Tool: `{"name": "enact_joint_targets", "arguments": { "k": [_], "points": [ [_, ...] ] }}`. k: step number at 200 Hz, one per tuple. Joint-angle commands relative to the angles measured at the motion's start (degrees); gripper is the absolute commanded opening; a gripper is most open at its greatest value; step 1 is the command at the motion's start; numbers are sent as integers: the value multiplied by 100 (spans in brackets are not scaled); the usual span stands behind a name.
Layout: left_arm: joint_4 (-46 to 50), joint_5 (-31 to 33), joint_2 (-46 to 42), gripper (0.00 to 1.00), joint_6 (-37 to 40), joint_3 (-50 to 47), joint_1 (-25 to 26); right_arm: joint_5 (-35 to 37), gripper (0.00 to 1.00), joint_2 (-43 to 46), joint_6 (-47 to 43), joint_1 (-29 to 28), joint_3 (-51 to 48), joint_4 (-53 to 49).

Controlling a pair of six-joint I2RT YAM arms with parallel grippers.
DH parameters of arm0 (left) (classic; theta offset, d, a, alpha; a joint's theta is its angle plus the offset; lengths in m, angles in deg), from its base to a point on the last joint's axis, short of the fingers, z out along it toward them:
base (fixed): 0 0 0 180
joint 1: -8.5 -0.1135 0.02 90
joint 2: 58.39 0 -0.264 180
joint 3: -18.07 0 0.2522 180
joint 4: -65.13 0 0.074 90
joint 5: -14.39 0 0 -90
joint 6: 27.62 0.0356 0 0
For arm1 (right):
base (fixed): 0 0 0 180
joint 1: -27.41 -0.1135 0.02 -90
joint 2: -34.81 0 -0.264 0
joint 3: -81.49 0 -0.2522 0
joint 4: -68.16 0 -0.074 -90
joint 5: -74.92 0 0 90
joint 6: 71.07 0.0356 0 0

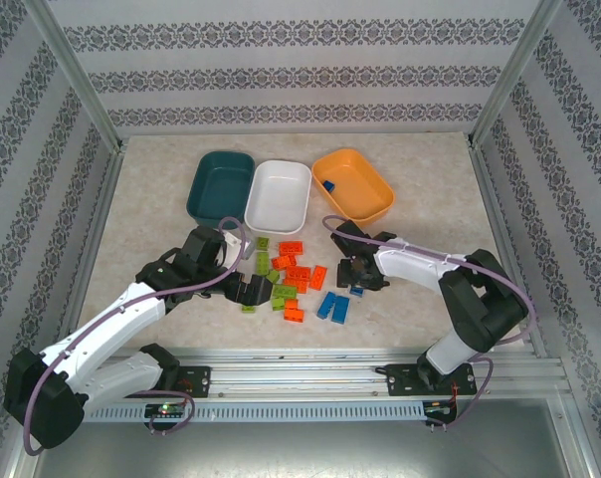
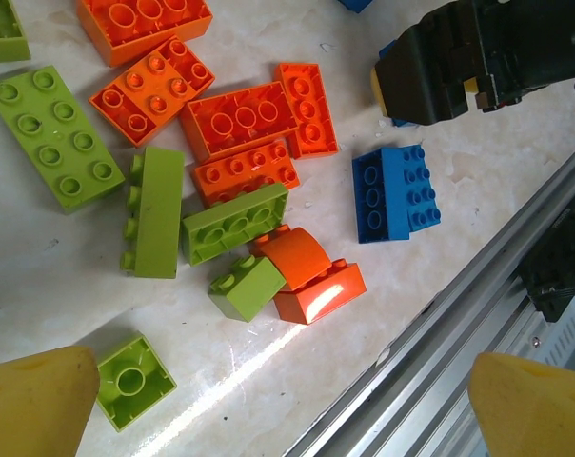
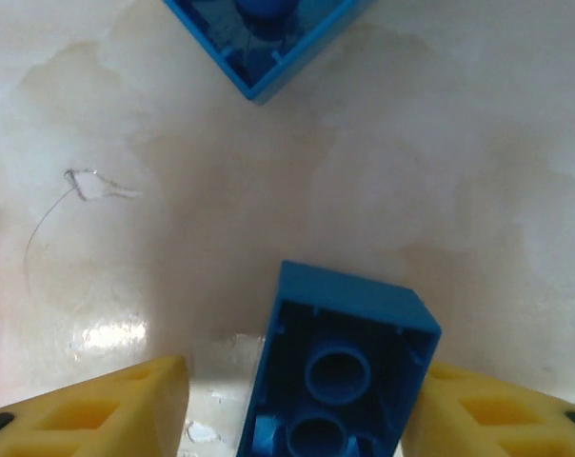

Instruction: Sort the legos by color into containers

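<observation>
The legos lie in a loose pile (image 1: 291, 274) of orange-red and lime green bricks at the table's middle, with two blue ones (image 1: 332, 305) just right of it. My left gripper (image 1: 251, 291) hovers open over the pile's left edge; between its yellow fingers (image 2: 40, 400) lie a small green brick (image 2: 132, 381) and bare table. My right gripper (image 3: 292, 409) stands open around an upturned blue brick (image 3: 340, 371): the right finger touches it and a gap remains at the left finger. The teal (image 1: 221, 186), white (image 1: 279, 194) and orange (image 1: 353, 185) containers stand behind.
A blue brick (image 1: 329, 185) lies in the orange tray. Another blue brick (image 3: 264, 38) lies just beyond the right gripper. The metal rail (image 2: 440, 362) runs along the near table edge, close to the left gripper. Patterned walls close in the sides and back.
</observation>
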Motion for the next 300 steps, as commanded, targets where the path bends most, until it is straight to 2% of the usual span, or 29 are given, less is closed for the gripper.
{"name": "enact_joint_targets", "arguments": {
  "k": [1,26,79,124,158,194,245,300],
  "points": [
    [115,58,22,100,138,162,95,26,54,-62,54,89,-110,240],
    [122,72,16,100,137,168,95,16,47,-58,47,121,-242,355],
    [131,118,7,100,149,164,95,35,27,306,58,225,-451,341],
    [145,160,19,100,136,183,95,72,26,1269,-112,338,-342,-224],
    [188,189,58,100,132,225,94,-129,26,1686,-485,593,361,-676],
    [217,109,77,100,181,244,94,-266,26,1044,-1135,1037,1762,-1118],
    [256,154,19,100,225,255,94,-693,25,-420,-1306,1758,3400,-1134],
    [243,112,64,100,219,248,97,-1106,25,-1771,-1140,1996,4160,-718]
  ]
}}
